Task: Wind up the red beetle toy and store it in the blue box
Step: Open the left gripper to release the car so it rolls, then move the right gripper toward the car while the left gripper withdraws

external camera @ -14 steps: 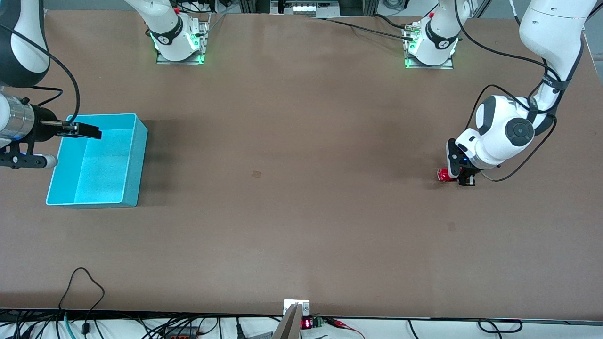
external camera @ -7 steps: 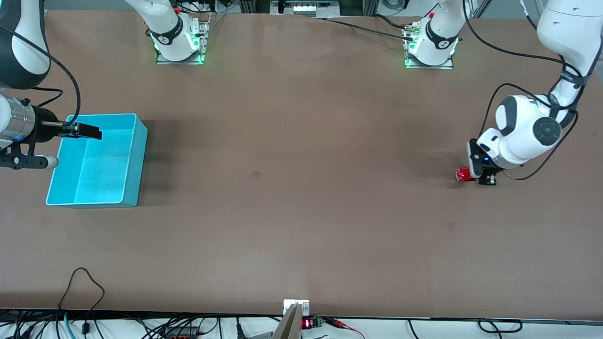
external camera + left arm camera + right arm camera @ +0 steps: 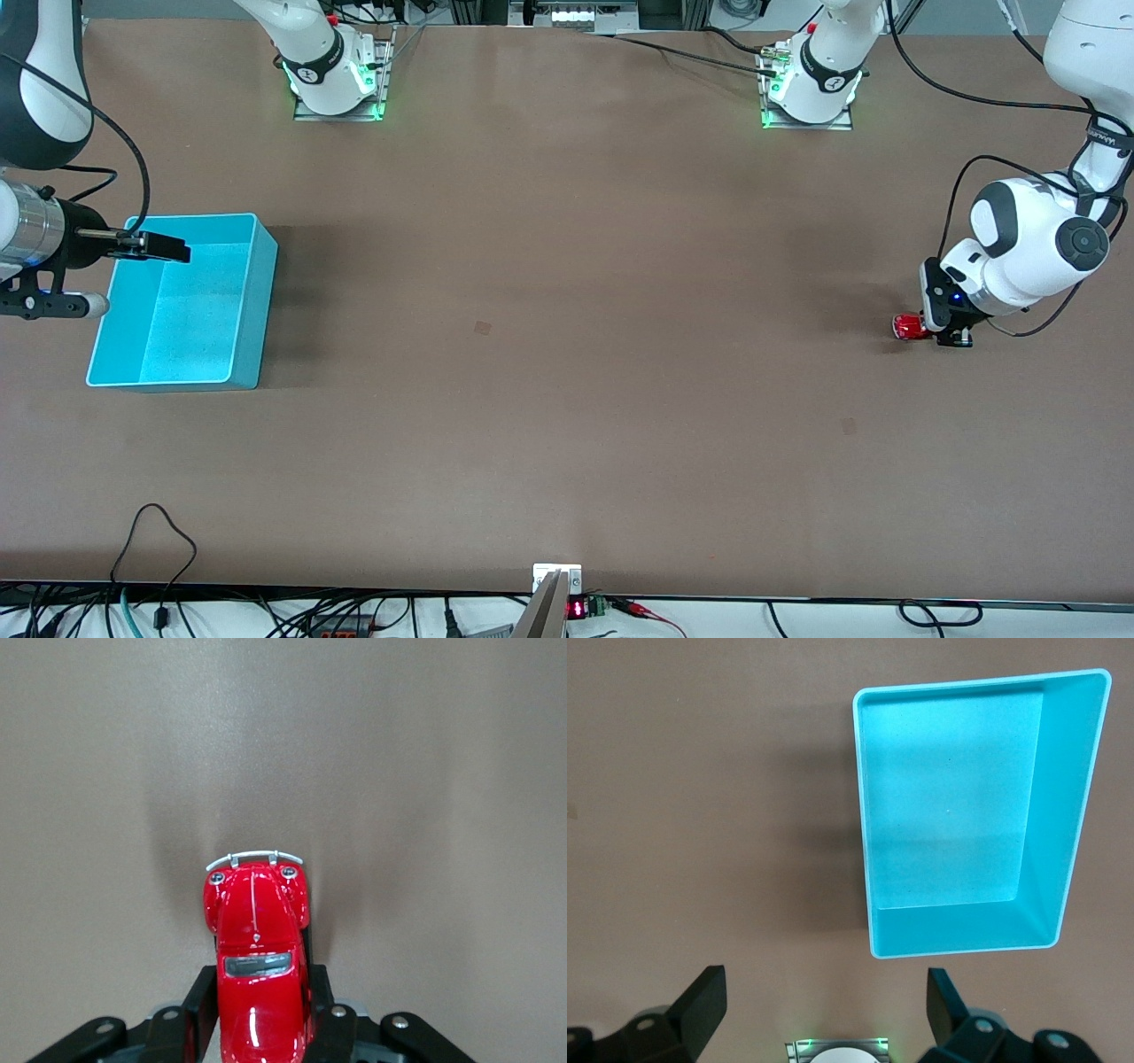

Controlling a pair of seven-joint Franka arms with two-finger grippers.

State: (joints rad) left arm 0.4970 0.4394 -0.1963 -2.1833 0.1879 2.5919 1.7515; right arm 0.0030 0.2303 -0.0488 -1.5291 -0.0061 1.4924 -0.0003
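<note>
The left gripper (image 3: 941, 330) is opening around the beetle (image 3: 909, 326), its fingers (image 3: 200, 1010) at the rear flanks of the body. The beetle sits low at the table (image 3: 567, 354), near the left arm's end and well apart from the box (image 3: 257, 292). Wheel contact with the surface is not visible; it appears to be at table level.

Step in hand, by judgement: winding, that is, dragging the beetle backward along the table to load its pull-back spring, then letting go. To do this well:
- Keep the wheels pressed onto the table; a lifted wheel winds nothing.
- Pull straight along the beetle's long axis. A sideways drag skids the tyres.
- Hold the grip square on the flanks so the glossy body does not slip out.
- Release only with the nose aimed at the box.

Orientation: in the front view the long axis runs along the table's length, roughly the 3-to-9 o'clock line. The nose, with its silvery bumper (image 3: 253, 858), points toward 9 o'clock, at the box. The tail lies between the gripper's fingers.

The right gripper (image 3: 824, 1005) waits with its fingers spread wide and grasps nothing. It hangs over the box's edge at the right arm's end. The box stands open-topped and holds nothing.
</note>
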